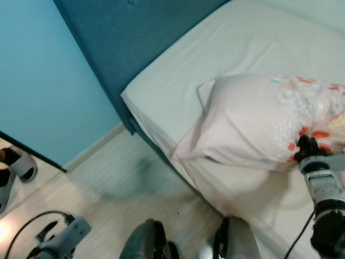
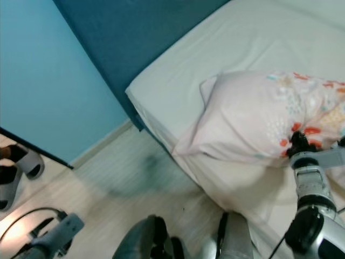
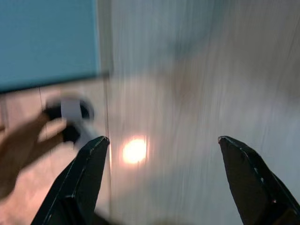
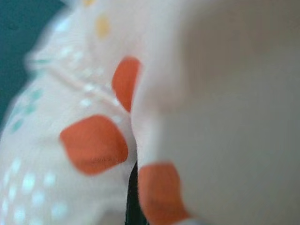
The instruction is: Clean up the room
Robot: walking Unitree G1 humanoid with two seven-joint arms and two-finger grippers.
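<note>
The left end effector (image 3: 161, 178) hangs low over the pale floor (image 1: 124, 194), fingers spread wide (slippers (image 1: 16, 167) lie nearby). On the bed (image 1: 237, 48), the right end effector (image 1: 306, 145) grips the dotted pillow (image 1: 253, 121) at its near edge.

Before me stands the bed (image 1: 259, 43), its pale sheet smooth over the mattress; on it, near the edge, I see a pillow (image 1: 253, 124) with orange and teal print. Below lies the light wooden floor (image 1: 124, 189), where grey slippers (image 1: 19, 167) rest by the blue wall (image 1: 43, 81)
</note>
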